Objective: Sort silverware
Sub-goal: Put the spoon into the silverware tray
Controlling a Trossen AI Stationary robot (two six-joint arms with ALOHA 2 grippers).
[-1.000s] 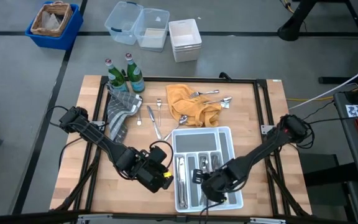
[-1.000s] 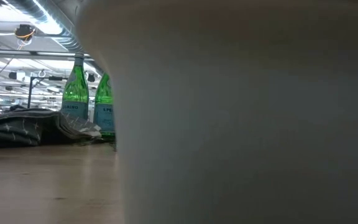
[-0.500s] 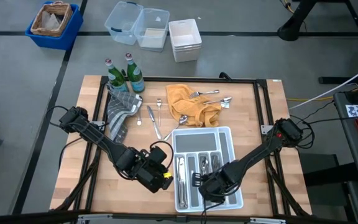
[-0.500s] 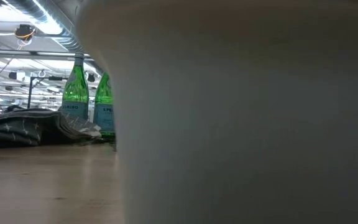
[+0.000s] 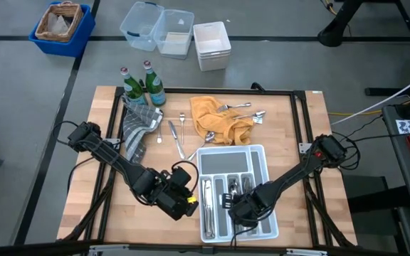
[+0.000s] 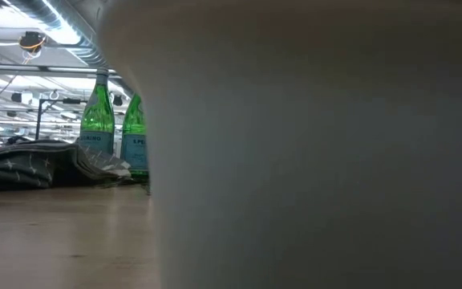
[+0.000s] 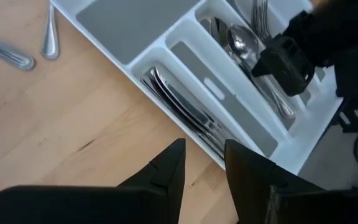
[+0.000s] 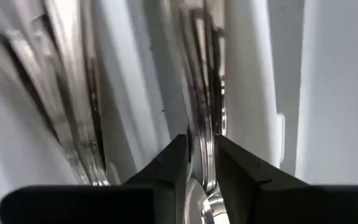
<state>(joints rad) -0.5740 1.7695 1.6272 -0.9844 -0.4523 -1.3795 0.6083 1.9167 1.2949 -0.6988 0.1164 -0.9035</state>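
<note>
Little is changed since the earlier high frame: the right arm's elbow is drawn slightly inward, the rest is unmoved.

Right gripper [image 8: 201, 163]: lowered into a middle slot of the white tray [image 5: 258, 151]; fingers part open and opening, a spoon [image 8: 205, 124] let go among others of its kind.

Left gripper [image 7: 202, 163]: fingers slightly spread, nothing held; parked over the table [image 5: 84, 185] just beside the tray's left wall.

Silverware, sorted: knives [image 7: 185, 112] in the left slot, spoons and forks in the middle slots.

Silverware, unsorted: several pieces [image 5: 239, 111] on and beside the yellow cloth [image 5: 216, 121]; three more [image 5: 177, 131] on bare wood between it and the grey cloth [image 5: 135, 128].

Handling note: a spoon is best released low and parallel to the slot, so it nests rather than bridges the divider.

View note: the release is shown only by the right wrist view. The loose pieces are shown chiefly by the high view. The low view is mostly blocked; two green bottles [image 6: 99, 120] and the grey cloth are shown there.
</note>
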